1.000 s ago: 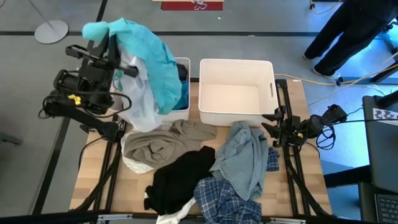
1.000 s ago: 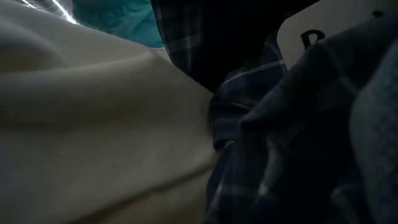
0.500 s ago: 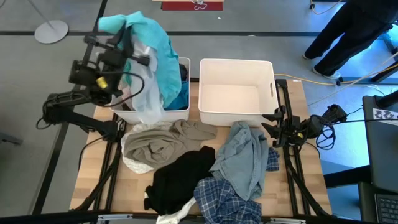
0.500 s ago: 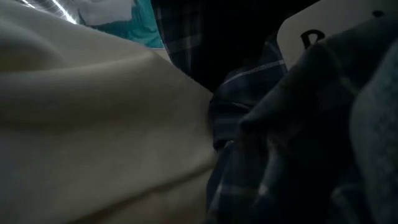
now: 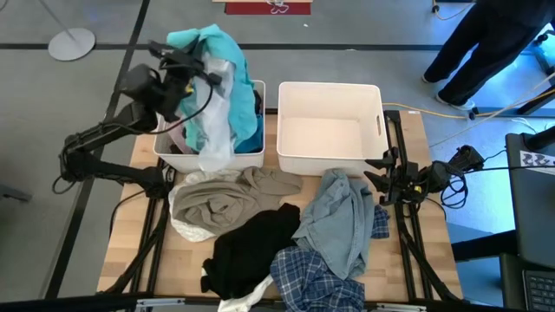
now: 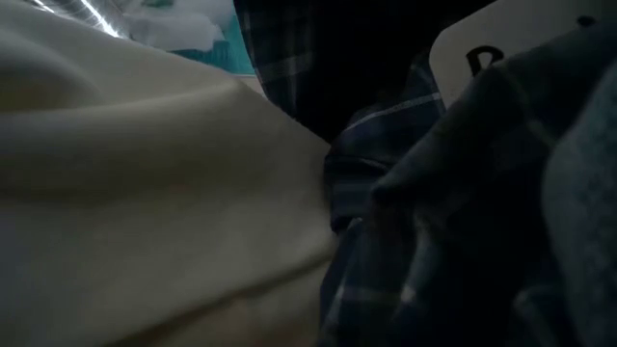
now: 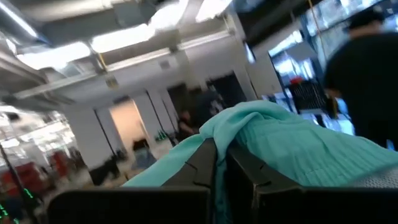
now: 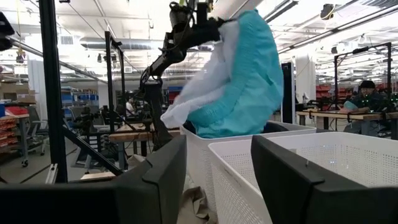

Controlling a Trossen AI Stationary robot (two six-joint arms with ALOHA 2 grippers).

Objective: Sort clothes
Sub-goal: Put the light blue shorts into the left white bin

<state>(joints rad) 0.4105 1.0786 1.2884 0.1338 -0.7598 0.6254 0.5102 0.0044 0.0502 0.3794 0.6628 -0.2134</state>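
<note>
1. Left gripper (image 5: 192,62) is pinched shut on teal garment (image 5: 218,50), held up over left bin (image 5: 252,158). In left wrist view both fingers (image 7: 199,168) sit tight together w/ teal cloth (image 7: 292,146) caught between and draped past them.
2. White garment (image 5: 212,130) hangs w/ the teal one from that same grip; lower end trails down into left bin.
3. Left bin: white plastic; holds bottom of the hanging teal/white bundle, plus something dark at its far right corner, can't tell what.
4. Right bin (image 5: 375,117): white, just beside left bin on its right, touching light blue denim garment at its near side; bare floor showing inside.
5. Right gripper (image 5: 381,180): parked beside right bin's near right corner, well apart from left bin; fingers (image 8: 158,186) spread apart, nothing between them.
6. Table (image 5: 139,247), near side of left bin: beige garment (image 5: 217,198) just in front of left bin; black garment (image 5: 251,247) nearer still.
7. Light blue denim garment (image 5: 342,217) lies in front of right bin; blue plaid garment (image 5: 312,277) at table's near edge, next to black one.
8. Low view: mostly blocked by beige cloth (image 6: 145,212) and plaid (image 6: 376,193) right up against cam.
9. Person (image 5: 494,43) stands beyond table, far off to right of both bins.
</note>
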